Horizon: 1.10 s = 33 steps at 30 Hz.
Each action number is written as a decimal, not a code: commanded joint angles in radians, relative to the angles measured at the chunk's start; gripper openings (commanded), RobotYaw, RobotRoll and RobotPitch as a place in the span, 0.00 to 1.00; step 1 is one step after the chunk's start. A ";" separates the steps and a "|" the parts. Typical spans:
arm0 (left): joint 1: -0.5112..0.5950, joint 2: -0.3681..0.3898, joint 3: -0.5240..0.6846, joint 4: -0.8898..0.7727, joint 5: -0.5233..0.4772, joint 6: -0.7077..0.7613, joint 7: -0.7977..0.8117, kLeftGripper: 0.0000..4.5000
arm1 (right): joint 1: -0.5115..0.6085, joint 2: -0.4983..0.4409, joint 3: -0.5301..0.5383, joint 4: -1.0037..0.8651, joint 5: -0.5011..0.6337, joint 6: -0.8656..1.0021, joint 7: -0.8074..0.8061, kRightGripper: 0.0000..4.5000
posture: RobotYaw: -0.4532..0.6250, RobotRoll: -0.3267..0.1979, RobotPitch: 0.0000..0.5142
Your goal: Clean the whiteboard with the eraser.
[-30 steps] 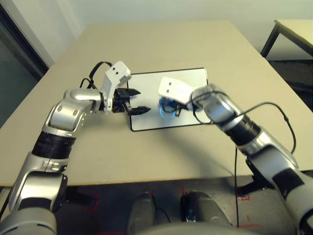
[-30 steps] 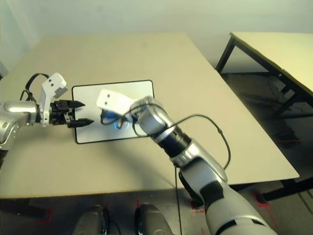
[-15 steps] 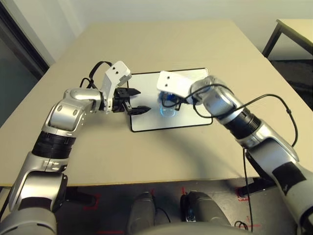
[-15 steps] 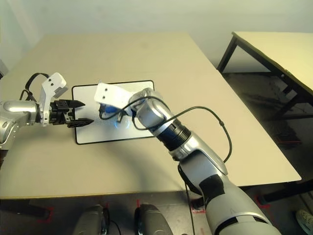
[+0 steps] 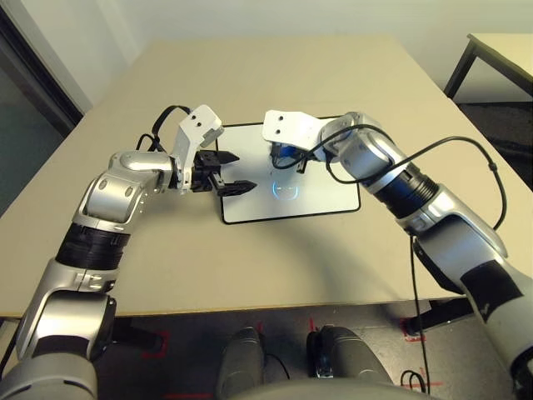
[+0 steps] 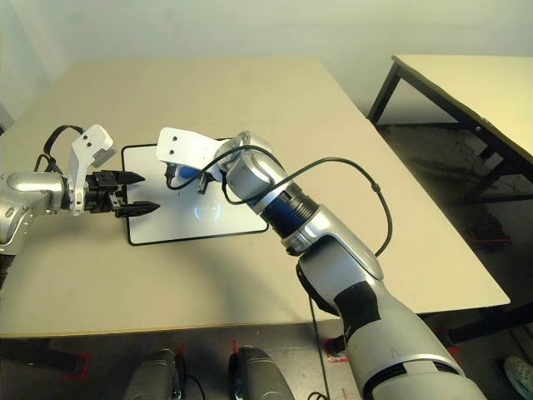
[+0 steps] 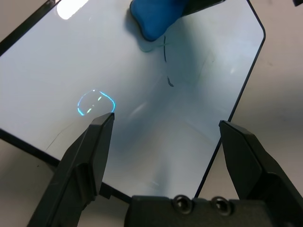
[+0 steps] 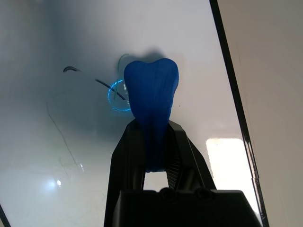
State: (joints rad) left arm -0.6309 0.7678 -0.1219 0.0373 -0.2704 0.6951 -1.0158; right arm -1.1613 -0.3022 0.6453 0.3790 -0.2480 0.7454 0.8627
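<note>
Head view: whiteboard (image 5: 312,185) flat on tabletop (image 5: 275,75), right gripper (image 5: 287,158) over its far edge. Left gripper (image 5: 230,172) spread wide at board's left edge. Right wrist: gripper clamps the blue eraser (image 8: 152,101) beside dark scribbles (image 8: 110,88).

1. The room is evenly bright, lit from above; the table (image 5: 275,75) shows soft, pale shadows under the arms.
2. The whiteboard (image 5: 321,187) mirrors a bright lamp patch and a small blue-white ring of light.
3. A grey shadow spreads across the board below the eraser (image 8: 151,94).
4. Head views are sharp, bending slightly at the edges; close fingers (image 7: 85,161) look a little soft.
</note>
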 commanded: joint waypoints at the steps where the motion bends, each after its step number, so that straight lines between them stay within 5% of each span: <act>1: 0.007 0.003 0.002 -0.007 0.004 -0.003 0.001 1.00 | 0.056 -0.036 0.027 -0.050 -0.027 0.018 0.041 0.13 | 0.41 0.62 0.07; 9: -0.003 -0.003 -0.005 0.007 0.008 -0.014 -0.002 1.00 | 0.130 -0.070 0.052 -0.171 -0.053 0.075 0.095 0.13 | 0.40 0.62 0.07; 22: -0.002 -0.003 -0.004 0.000 0.007 -0.010 0.000 1.00 | 0.010 0.014 -0.032 0.074 -0.056 -0.024 0.013 0.13 | 0.41 0.62 0.06; 33: 0.003 -0.009 -0.008 -0.007 0.003 -0.007 0.005 1.00 | 0.057 -0.074 -0.040 0.097 -0.088 -0.044 0.026 0.13 | 0.39 0.62 0.07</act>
State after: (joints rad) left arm -0.6287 0.7635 -0.1220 0.0371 -0.2704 0.6856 -1.0103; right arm -1.1336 -0.3610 0.6096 0.4482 -0.3151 0.6854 0.8843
